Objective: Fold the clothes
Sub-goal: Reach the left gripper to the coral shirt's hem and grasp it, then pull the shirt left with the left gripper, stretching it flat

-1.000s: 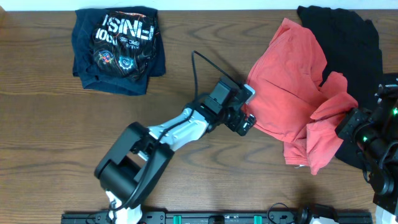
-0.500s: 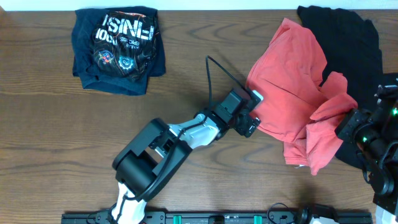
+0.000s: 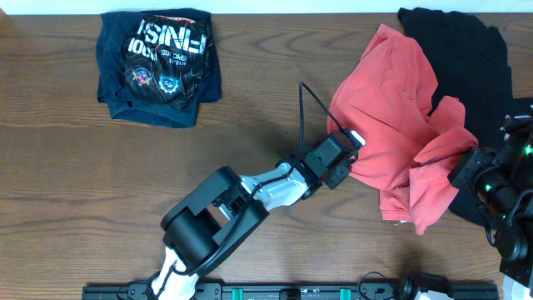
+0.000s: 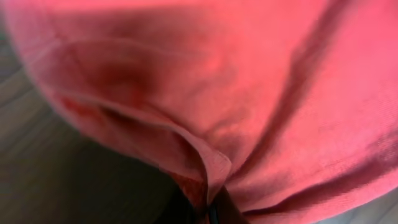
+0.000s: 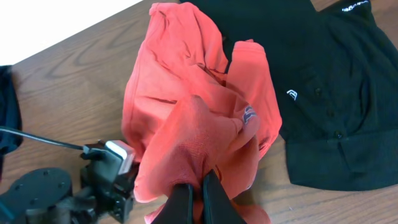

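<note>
Looking down from overhead: shows the coral-red T-shirt point(image 3: 391, 100) crumpled on the right part of the wooden table point(image 3: 83, 183), its right side overlapping a black garment point(image 3: 466, 50). Places the left gripper point(image 3: 346, 157) at the shirt's left edge, pressed together on the cloth there, its arm stretched across from the near middle of the table. Places the right gripper point(image 3: 460, 171) at the shirt's right side, closed on a raised bunch of red cloth above the black garment. Sets a folded navy printed shirt point(image 3: 158, 67) well apart at the far left.

Looking along the left wrist: fills almost wholly with blurred T-shirt point(image 4: 249, 74) cloth. Shows a folded edge running down into the dark fingers point(image 4: 217, 213) at the bottom border, brought together on that fold, with wood grain dim at left.

Looking along the right wrist: shows the right gripper point(image 5: 197, 196) at bottom centre, both fingers shut tight on a gathered peak of the T-shirt point(image 5: 180, 93), the rest draped away toward the far side. Shows the black garment point(image 5: 329, 93), buttoned and bearing a small white mark, flat on the table point(image 5: 74, 81) to the right and partly under the red cloth. Shows the left gripper point(image 5: 129, 174) at lower left, touching the shirt's near-left edge.
</note>
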Robot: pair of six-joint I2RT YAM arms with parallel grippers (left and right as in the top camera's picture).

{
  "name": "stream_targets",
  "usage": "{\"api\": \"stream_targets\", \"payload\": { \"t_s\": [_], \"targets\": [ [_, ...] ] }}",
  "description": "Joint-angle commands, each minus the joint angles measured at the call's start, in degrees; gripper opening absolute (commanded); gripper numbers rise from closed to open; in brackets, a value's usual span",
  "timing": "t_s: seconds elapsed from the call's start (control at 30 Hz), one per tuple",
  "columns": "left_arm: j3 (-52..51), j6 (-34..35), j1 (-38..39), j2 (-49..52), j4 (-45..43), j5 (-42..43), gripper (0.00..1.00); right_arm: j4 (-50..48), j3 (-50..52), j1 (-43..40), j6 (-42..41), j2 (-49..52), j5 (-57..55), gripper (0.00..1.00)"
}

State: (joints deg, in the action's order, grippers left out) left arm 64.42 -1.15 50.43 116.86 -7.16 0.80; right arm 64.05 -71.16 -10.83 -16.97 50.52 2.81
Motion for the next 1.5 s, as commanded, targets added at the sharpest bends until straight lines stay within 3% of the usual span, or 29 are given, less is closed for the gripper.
{"api": "stream_targets", "payload": {
  "t_s": [0.0, 0.2, 0.33, 0.57, 0.73, 1.03, 1.47],
  "targets": [
    [-0.90, 2.27, -3.54, -3.82, 4.94, -4.98, 0.06, -0.17, -0.35, -0.79, 0.31, -0.26, 0.26, 0.01],
    [-0.87, 5.95, -11.45, -19.39, 16.96, -4.96, 0.06, -2.64, -0.35, -0.79, 0.33, -0.26, 1.14, 0.01],
    [-0.68, 6.23, -17.55, -33.62, 22.45, -4.94, 0.06, -9.68, -0.35, -0.79, 3.28, -0.26, 5.14, 0.01],
    [-0.04, 8.98, -26.58, -57.57, 23.82, -4.92, 0.06, -18.18, -0.52, -0.79, 5.09, -0.26, 6.03, 0.01],
    [0.98, 8.94, -29.70, -68.87, 23.87, -4.94, 0.06, -18.10, -3.06, -0.79, 7.50, -0.26, 6.03, 0.01],
    [7.96, 8.79, -30.01, -75.84, 30.21, -5.57, 0.06, -4.94, -16.87, -0.81, 13.29, -0.26, 1.51, 0.01],
    [30.60, 5.44, -30.01, -75.78, 47.98, -11.17, 0.06, 13.20, -42.53, -0.79, 14.51, -0.26, -3.19, 0.01]
  ]
}}
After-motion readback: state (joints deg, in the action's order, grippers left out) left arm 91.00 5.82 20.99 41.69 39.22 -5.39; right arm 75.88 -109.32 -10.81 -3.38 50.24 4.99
